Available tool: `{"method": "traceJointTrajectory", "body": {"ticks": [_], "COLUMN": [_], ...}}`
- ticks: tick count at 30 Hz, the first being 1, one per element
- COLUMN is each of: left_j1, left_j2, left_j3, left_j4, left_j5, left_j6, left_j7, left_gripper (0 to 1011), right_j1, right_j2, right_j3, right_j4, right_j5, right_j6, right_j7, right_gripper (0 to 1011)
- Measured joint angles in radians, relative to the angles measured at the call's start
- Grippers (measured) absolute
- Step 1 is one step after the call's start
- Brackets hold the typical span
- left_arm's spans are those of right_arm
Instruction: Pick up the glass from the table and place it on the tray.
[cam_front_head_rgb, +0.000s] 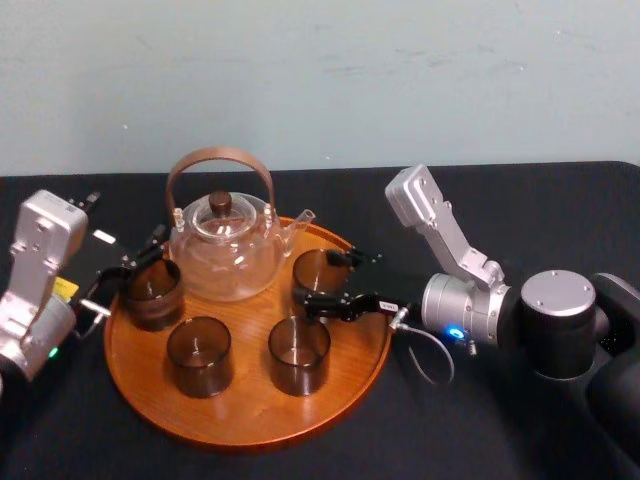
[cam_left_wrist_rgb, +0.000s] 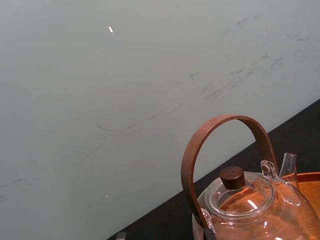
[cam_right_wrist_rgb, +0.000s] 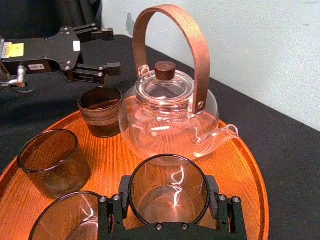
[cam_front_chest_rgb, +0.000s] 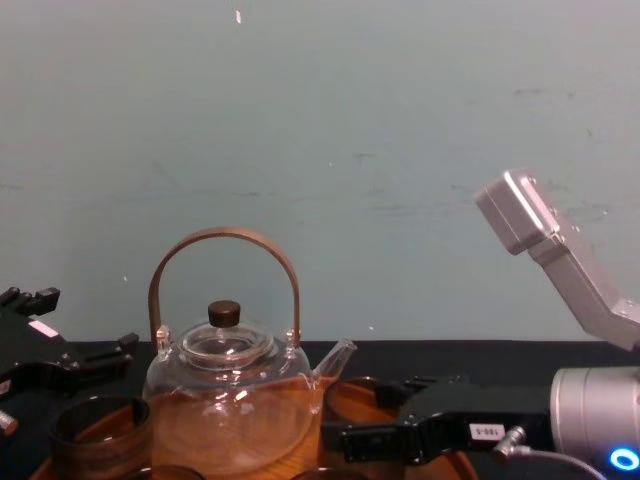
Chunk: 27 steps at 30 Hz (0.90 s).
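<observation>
Flat table in matte black cloth (cam_front_head_rgb: 560, 200). On it, a large round orange-brown wooden tray (cam_front_head_rgb: 240, 410), low rim, visible grain. A clear bulbous glass teapot with bent wooden handle (cam_front_head_rgb: 225, 250) stands beyond both jaw sets. Right gripper (cam_front_head_rgb: 322, 280): jaws pinch a smoky brown cylindrical glass (cam_right_wrist_rgb: 170, 200), upright on the tray. Left gripper (cam_right_wrist_rgb: 116, 50): jaws spread, just beside a second smoky glass (cam_front_head_rgb: 152, 290).

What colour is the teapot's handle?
Reddish-brown: the handle arches over the clear glass teapot. The right wrist view shows it best.
</observation>
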Motion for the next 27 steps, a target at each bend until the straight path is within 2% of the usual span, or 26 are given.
{"method": "traceJointTrajectory", "body": {"ticks": [27], "left_j1": [0.0], "left_j2": [0.0], "left_j3": [0.0], "left_j4": [0.0], "left_j5": [0.0], "left_j6": [0.0], "left_j7": [0.0], "left_gripper": [1001], "right_j1": [0.039], "right_j2": [-0.036], "right_j3": [0.013], "right_j4": [0.097], "right_j5": [-0.031], "right_j6": [-0.025], "right_j7": [-0.012], "right_gripper": [905]}}
